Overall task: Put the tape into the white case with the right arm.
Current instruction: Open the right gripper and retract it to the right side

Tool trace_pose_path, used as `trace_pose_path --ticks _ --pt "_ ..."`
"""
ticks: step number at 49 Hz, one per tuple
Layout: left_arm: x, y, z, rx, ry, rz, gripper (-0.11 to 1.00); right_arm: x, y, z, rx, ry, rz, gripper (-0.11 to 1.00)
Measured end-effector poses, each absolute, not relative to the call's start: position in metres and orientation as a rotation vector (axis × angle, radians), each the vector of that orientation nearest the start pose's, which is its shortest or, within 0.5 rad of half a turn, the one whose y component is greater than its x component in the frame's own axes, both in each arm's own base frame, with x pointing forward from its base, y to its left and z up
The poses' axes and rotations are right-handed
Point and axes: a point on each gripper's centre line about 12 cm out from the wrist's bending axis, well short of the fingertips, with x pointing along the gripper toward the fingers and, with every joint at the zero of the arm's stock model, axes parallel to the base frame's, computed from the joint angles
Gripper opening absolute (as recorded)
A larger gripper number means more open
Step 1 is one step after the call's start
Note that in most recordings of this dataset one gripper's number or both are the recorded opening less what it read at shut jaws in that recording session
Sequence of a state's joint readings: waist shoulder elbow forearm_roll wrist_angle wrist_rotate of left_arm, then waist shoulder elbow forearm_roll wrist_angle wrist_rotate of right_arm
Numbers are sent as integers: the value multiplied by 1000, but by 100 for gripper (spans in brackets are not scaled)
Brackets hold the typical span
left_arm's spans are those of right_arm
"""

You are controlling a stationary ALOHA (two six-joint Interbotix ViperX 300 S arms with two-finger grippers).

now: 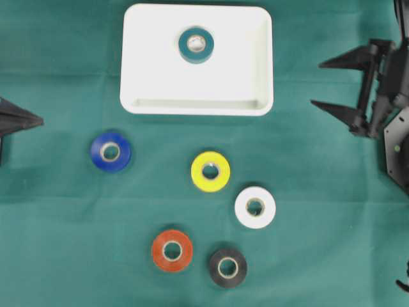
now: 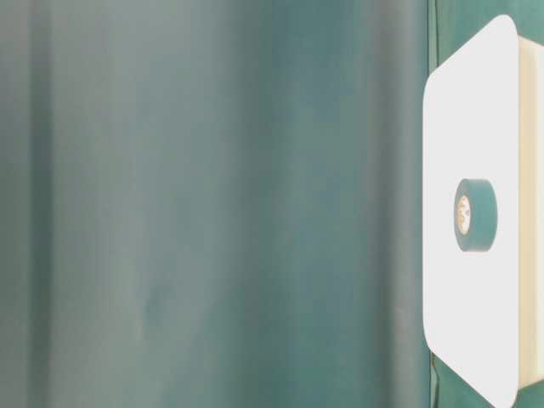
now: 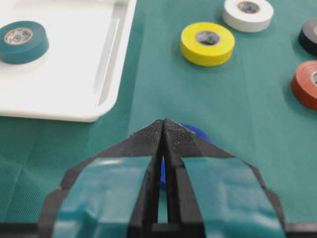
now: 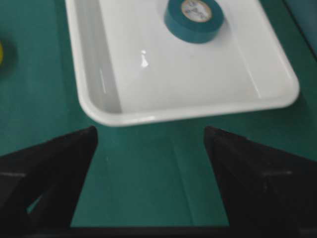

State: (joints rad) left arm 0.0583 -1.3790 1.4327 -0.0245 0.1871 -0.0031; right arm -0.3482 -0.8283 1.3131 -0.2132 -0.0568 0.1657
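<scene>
The white case [image 1: 160,77] lies at the top middle of the green cloth, and a teal tape roll [image 1: 196,45] lies flat inside it. My right gripper [image 1: 316,83] hovers just right of the case, open, with nothing between its pointed black fingers. In the right wrist view the right gripper [image 4: 149,131] frames bare cloth, with the case [image 4: 198,79] and the teal tape [image 4: 194,19] ahead of it. At the left edge my left gripper [image 1: 38,119] is shut on nothing. In its wrist view the left gripper [image 3: 163,121] partly hides a blue tape [image 3: 198,133].
Loose rolls lie on the cloth below the case: blue tape [image 1: 110,151], yellow tape [image 1: 210,171], white tape [image 1: 255,207], red tape [image 1: 172,251] and black tape [image 1: 227,268]. The table-level view shows mostly blurred green, with the case [image 2: 472,102] at its right.
</scene>
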Motion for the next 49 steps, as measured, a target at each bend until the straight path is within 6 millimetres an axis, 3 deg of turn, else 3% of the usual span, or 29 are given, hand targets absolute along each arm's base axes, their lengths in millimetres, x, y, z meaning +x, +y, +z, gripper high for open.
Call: trace_pose_path --ticks 10,21,33,49 --pt "131 7 199 -35 238 57 1 167 -59 188 22 383 -326 61" --pt "131 7 199 -33 235 57 1 167 -46 182 6 394 -254 61" --pt "131 7 199 -35 237 57 1 163 -17 166 -24 426 -90 61" --pt "131 7 198 -35 240 57 1 157 14 160 -65 425 99 61"
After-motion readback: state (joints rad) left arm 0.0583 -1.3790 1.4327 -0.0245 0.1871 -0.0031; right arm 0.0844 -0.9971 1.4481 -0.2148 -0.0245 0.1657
